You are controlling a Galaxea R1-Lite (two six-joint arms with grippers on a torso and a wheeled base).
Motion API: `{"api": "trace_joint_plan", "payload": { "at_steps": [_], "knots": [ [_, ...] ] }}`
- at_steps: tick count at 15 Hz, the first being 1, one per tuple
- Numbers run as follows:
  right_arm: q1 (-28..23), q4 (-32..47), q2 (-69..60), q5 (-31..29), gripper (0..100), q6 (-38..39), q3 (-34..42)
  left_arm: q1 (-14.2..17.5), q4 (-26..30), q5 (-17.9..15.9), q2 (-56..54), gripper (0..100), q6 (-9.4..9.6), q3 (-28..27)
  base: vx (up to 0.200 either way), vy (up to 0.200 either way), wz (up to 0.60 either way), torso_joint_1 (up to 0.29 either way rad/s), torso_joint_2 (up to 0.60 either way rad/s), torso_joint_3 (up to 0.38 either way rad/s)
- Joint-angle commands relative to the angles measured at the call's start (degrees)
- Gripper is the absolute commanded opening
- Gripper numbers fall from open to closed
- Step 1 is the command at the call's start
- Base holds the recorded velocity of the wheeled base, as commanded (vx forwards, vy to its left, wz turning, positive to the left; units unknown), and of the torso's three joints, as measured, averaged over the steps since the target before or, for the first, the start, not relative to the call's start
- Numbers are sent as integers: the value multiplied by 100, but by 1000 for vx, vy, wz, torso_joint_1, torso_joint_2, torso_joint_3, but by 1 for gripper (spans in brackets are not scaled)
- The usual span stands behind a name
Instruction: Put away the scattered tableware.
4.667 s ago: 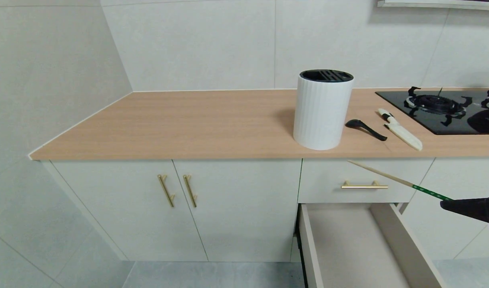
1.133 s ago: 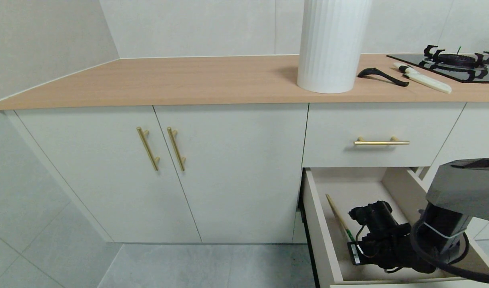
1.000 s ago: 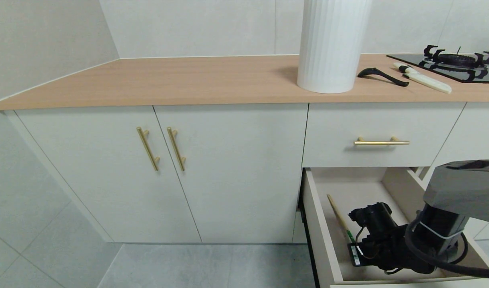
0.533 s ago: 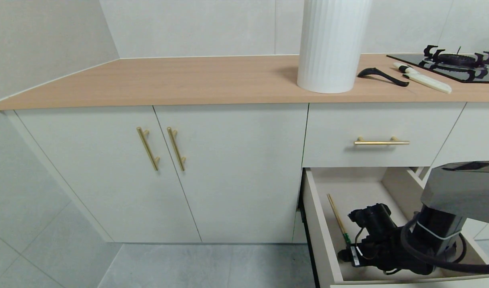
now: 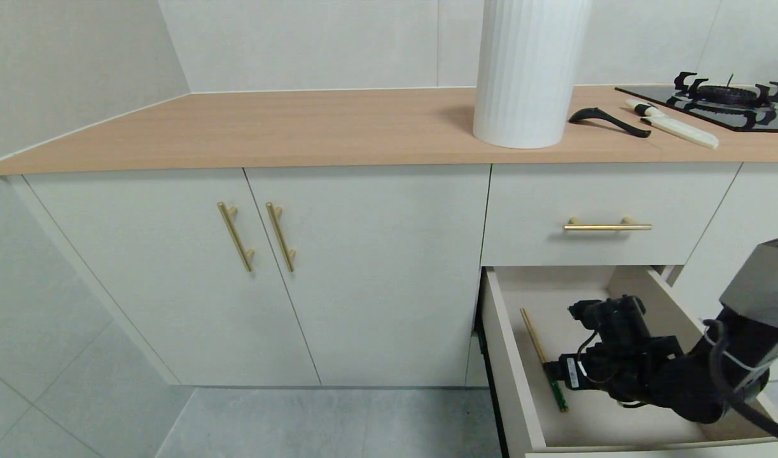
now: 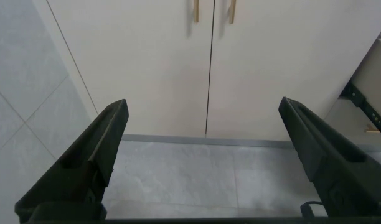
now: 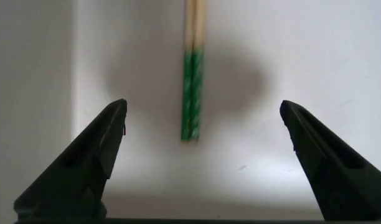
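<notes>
A pair of chopsticks (image 5: 541, 356) with green ends (image 7: 192, 93) lies on the floor of the open lower drawer (image 5: 507, 356), along its left wall. My right gripper (image 7: 202, 107) hangs open just above the green ends, holding nothing. On the counter a black spoon (image 5: 608, 121) and a white knife (image 5: 675, 131) lie to the right of a tall white ribbed holder (image 5: 528, 70). My left gripper (image 6: 203, 106) is open and empty, low over the floor in front of the cabinet doors (image 6: 209, 62).
A gas hob (image 5: 726, 95) sits at the counter's far right. The upper drawer with a gold handle (image 5: 607, 225) is shut. Two cabinet doors with gold handles (image 5: 255, 236) stand shut on the left. Grey floor tiles (image 5: 299, 426) lie below.
The head camera has dropped lower since the oldest frame. My right gripper carried the chopsticks into the drawer, let them go and drew back up and to the right.
</notes>
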Motion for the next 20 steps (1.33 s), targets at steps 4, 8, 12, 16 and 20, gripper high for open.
{"api": "trace_joint_plan", "payload": {
  "at_steps": [4, 8, 12, 16, 20],
  "knots": [
    [-690, -5, -2015, -127, 100, -524, 28, 0, 2, 4, 0, 100, -2, 0, 0, 0, 0, 0, 0, 0],
    [-997, -5, -2824, -118, 100, -831, 28, 0, 2, 4, 0, 100, -2, 0, 0, 0, 0, 0, 0, 0],
    [-1041, -5, -3202, -118, 100, -928, 10, 0, 2, 4, 0, 100, -2, 0, 0, 0, 0, 0, 0, 0],
    [-1120, -14, -3316, -101, 100, -1121, 28, -8, 2, 4, 0, 100, -2, 0, 0, 0, 0, 0, 0, 0],
    [-1208, -14, -3316, -74, 100, -1130, 28, 0, -6, 4, 0, 100, -2, 0, 0, 0, 0, 37, -206, -200]
  ]
}}
